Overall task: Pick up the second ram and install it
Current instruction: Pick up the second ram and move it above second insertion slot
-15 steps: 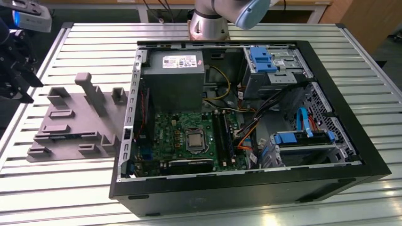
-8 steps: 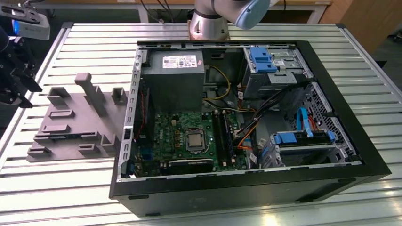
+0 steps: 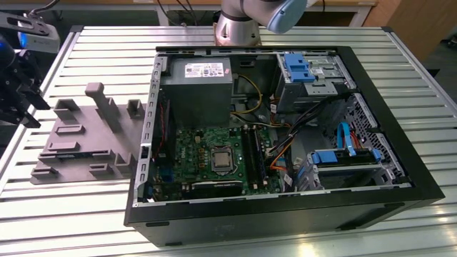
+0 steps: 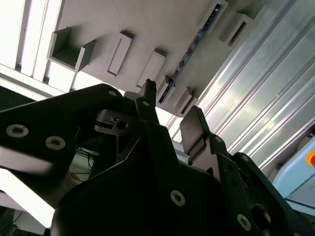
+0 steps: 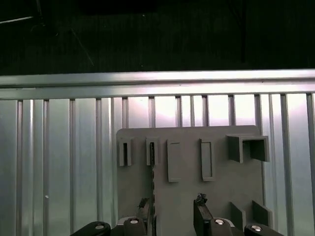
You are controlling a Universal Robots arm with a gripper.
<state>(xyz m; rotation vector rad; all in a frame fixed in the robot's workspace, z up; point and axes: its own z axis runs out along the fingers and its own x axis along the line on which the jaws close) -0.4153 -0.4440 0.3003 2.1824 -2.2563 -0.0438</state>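
Grey holder (image 4: 162, 24) carrying the second ram (image 4: 192, 45) on edge, long axis pointing between the fingers (image 4: 194, 130), spread apart

Ribbed metal table (image 3: 78, 219) across the exterior view, glare bright at lower right. Wooden panel (image 3: 427, 22) at upper right, dark cables (image 3: 162, 13) at top centre.

No readable print, even on the power supply label (image 3: 203, 70)

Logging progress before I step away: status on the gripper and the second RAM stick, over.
Black gripper jaws open, holding nothing. Slim dark green memory stick on edge in the grey slotted holder plate, close to the jaws. Nothing in between.
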